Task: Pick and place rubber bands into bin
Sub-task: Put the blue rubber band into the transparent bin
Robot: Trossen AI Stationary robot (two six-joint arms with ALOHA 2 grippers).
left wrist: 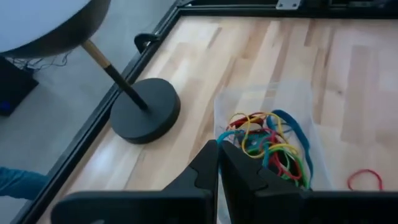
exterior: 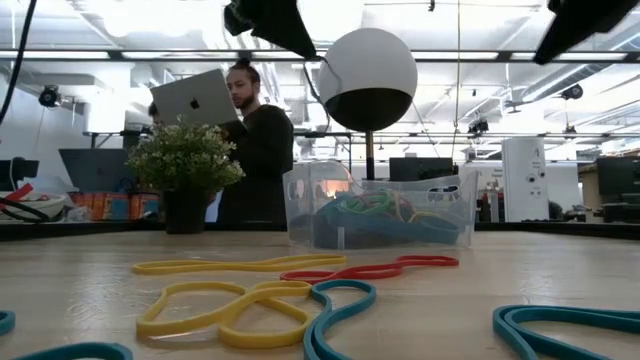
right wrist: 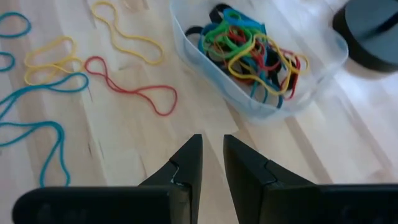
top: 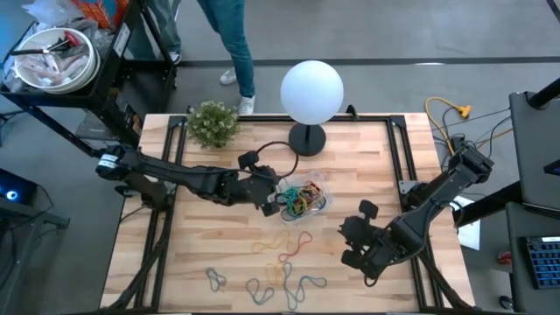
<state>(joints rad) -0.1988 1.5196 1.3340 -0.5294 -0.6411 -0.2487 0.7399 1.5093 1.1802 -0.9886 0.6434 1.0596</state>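
High view is showing the left gripper (top: pixel 270 198) hanging closed at the bin's (top: pixel 320 206) edge, seemingly about to drop a band. The right gripper (top: pixel 352 245), fingers narrowly parted and carrying nothing, is hovering just off the bin, loose rubber bands (top: pixel 289 248) lying on the bench (top: pixel 201 245) beside it.
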